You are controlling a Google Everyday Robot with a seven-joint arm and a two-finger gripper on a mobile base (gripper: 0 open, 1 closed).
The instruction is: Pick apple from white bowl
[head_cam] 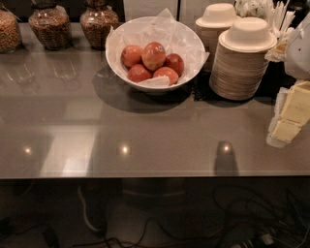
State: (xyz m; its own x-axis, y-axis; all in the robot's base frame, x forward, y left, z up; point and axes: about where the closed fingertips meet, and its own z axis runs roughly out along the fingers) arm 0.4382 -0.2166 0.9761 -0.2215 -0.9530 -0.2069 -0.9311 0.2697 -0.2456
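The white bowl (pixel 114 57) stands at the back middle of the grey counter, lined with crinkled white paper that sticks above its rim. Several red-orange apples (pixel 153 55) lie together inside it, one resting on top of the others. My gripper (pixel 289 115), pale yellow, reaches in from the right edge of the view. It is well above the counter, well to the right of the bowl and nearer the front. It touches neither the bowl nor the apples. A white part of the arm (pixel 300 53) shows above it.
Two stacks of beige paper bowls (pixel 243 60) stand right of the white bowl, between it and my gripper. Three glass jars (pixel 49 26) line the back left. White cutlery (pixel 271 12) is at the back right. The counter's front edge (pixel 145 173) has cables below it.
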